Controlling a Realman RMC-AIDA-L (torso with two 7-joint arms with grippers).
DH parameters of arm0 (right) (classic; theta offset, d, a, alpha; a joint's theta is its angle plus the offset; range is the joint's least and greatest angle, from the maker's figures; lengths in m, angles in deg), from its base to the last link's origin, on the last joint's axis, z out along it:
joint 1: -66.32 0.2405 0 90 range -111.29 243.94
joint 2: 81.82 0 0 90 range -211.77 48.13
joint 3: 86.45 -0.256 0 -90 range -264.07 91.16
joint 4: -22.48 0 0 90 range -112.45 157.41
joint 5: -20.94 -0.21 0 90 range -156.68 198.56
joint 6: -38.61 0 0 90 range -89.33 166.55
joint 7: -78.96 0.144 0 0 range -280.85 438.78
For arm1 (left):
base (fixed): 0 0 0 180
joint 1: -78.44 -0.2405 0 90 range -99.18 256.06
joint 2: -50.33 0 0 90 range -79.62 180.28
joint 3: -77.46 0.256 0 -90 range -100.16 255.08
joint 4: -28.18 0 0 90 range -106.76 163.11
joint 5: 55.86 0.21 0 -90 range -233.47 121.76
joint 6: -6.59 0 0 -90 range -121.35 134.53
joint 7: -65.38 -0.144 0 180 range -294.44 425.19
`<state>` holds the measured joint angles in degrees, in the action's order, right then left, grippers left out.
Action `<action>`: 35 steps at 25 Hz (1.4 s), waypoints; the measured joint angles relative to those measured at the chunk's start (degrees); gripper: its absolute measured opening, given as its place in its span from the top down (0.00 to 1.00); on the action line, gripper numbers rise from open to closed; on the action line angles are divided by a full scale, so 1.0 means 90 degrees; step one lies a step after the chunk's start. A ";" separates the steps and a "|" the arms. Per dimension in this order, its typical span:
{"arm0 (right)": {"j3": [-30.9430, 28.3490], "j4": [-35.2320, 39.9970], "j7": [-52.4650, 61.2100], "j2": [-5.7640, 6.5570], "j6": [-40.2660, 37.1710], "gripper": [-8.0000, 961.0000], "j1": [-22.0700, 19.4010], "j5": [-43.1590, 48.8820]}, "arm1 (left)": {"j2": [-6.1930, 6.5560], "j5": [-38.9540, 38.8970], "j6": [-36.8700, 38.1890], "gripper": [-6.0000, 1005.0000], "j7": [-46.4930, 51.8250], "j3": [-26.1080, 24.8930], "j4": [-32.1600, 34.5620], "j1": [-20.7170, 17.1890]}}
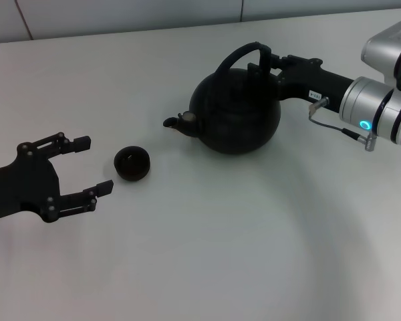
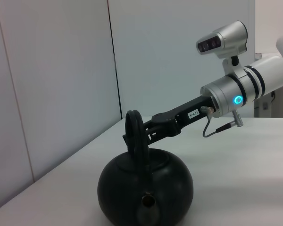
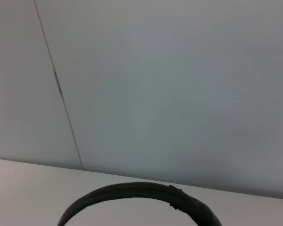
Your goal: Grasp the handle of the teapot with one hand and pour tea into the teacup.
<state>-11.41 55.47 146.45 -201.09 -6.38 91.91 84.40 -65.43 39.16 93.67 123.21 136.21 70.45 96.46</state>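
The round matte-black teapot (image 1: 235, 110) stands on the white table, its short spout (image 1: 179, 123) pointing toward the teacup. The small dark teacup (image 1: 132, 164) sits left of the spout. My right gripper (image 1: 262, 61) reaches in from the right and is shut on the arched black handle (image 1: 240, 52) near its top; the left wrist view shows its fingers (image 2: 132, 137) clamped around the handle (image 2: 136, 129) above the teapot (image 2: 145, 188). In the right wrist view, only the handle's arch (image 3: 132, 192) shows. My left gripper (image 1: 93, 165) hovers open just left of the teacup, not touching it.
White table (image 1: 240, 247) all around, with a pale panelled wall (image 2: 61, 70) behind it. The right arm's silver wrist (image 1: 381, 107) and cable (image 1: 334, 124) hang to the right of the teapot.
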 joint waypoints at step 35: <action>-0.0483 0.2610 0.0179 0.0015 -0.3328 0.40 -0.1353 0.1891 | -0.0063 -0.0045 0.0475 0.20 0.0015 -0.0336 0.0100 -0.0067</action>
<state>-15.76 78.96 148.06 -200.96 -36.33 79.73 101.42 -66.00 38.75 97.95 123.34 133.18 71.35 95.85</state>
